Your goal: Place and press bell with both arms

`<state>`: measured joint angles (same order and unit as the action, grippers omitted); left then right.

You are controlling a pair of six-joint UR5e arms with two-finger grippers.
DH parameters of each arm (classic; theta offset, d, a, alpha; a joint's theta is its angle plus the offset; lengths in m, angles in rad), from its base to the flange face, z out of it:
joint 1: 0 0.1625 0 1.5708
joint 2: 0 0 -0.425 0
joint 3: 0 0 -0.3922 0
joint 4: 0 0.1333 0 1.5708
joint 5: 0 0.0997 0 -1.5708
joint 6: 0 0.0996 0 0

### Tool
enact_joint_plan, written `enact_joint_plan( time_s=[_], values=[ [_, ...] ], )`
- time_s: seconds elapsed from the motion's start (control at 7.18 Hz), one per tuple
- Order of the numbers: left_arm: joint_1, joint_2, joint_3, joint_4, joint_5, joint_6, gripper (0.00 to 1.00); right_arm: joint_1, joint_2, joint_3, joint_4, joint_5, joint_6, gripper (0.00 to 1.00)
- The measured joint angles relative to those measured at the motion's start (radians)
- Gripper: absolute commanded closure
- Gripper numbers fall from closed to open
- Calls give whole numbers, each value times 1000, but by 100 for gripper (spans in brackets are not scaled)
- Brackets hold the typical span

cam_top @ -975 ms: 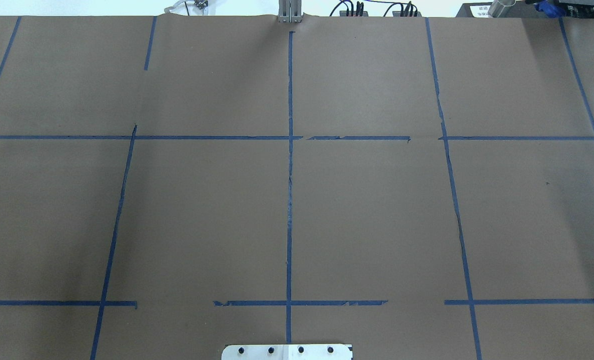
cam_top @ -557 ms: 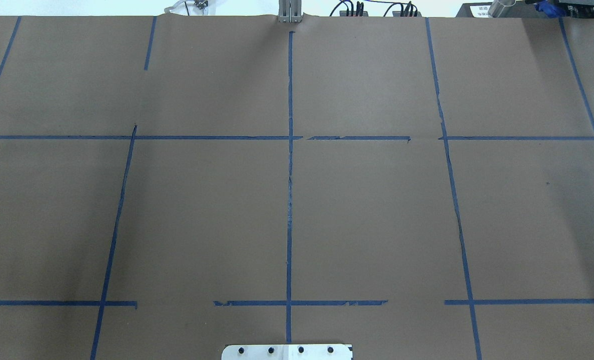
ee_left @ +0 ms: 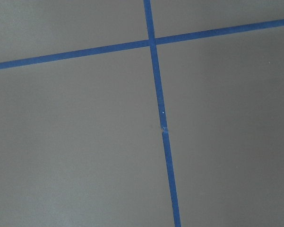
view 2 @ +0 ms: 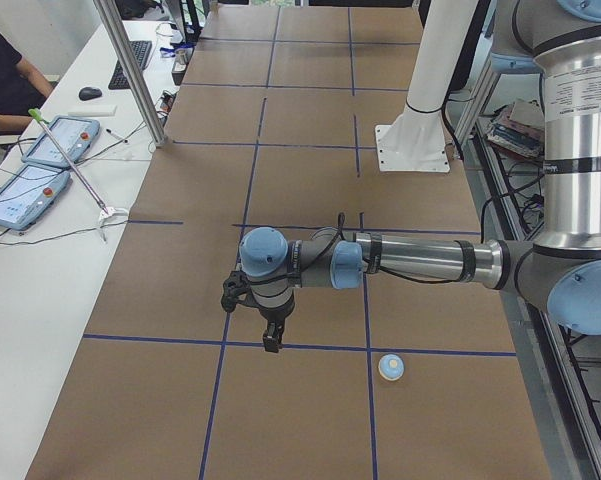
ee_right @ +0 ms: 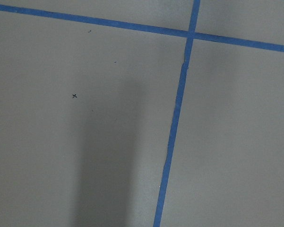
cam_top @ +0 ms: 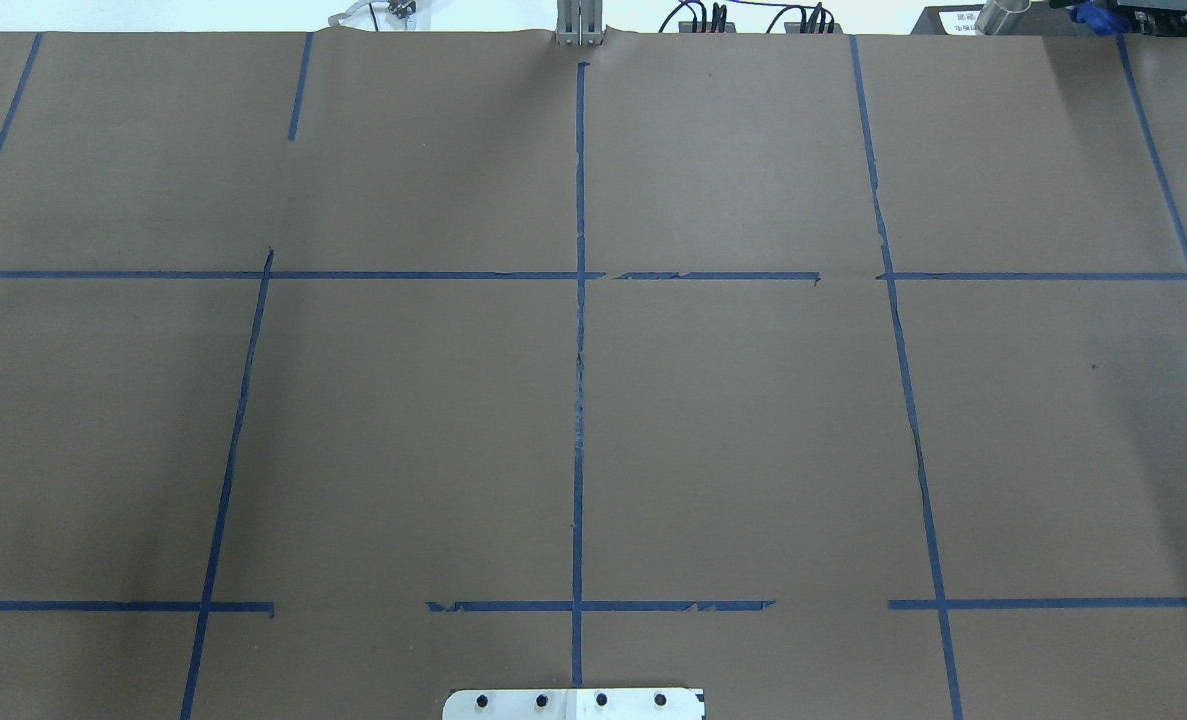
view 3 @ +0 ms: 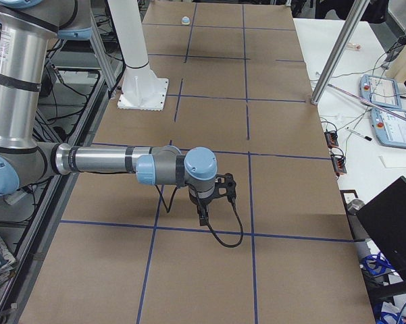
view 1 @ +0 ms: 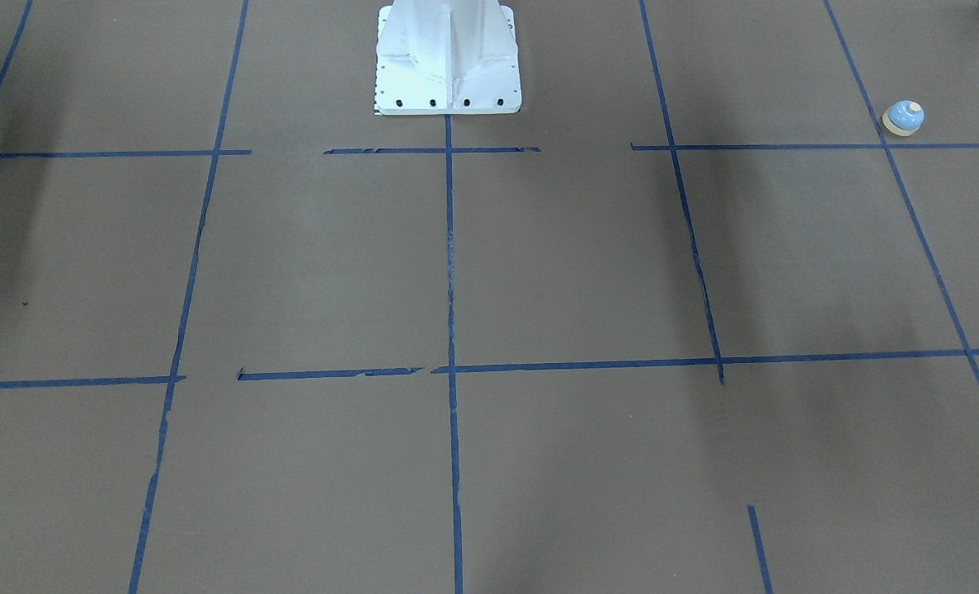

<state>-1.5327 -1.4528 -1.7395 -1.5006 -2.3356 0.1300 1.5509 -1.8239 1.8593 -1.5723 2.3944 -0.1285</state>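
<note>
left gripper (view 2: 270, 338) hangs fingers-down over a blue tape line (view 2: 160, 340) on the brown paper table (view 2: 280, 430), its opening impossible to judge. the bell (view 2: 391, 367) sits near it, on the robot's side, apart from the fingers. right gripper (view 3: 202, 217) hangs likewise, well apart from the bell, opening equally unclear.

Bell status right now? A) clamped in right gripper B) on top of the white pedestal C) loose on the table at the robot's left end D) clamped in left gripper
C: the bell sits upright on the table beside a blue tape crossing, with the left gripper off to one side, not touching it.
</note>
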Motion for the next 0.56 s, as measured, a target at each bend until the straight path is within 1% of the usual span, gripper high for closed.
enact_joint_plan(
  time_s=[0.56],
  values=[
    [0, 15, 3, -8, -2, 2, 0, 0, -1, -3, 0, 0, 0, 0]
  ],
)
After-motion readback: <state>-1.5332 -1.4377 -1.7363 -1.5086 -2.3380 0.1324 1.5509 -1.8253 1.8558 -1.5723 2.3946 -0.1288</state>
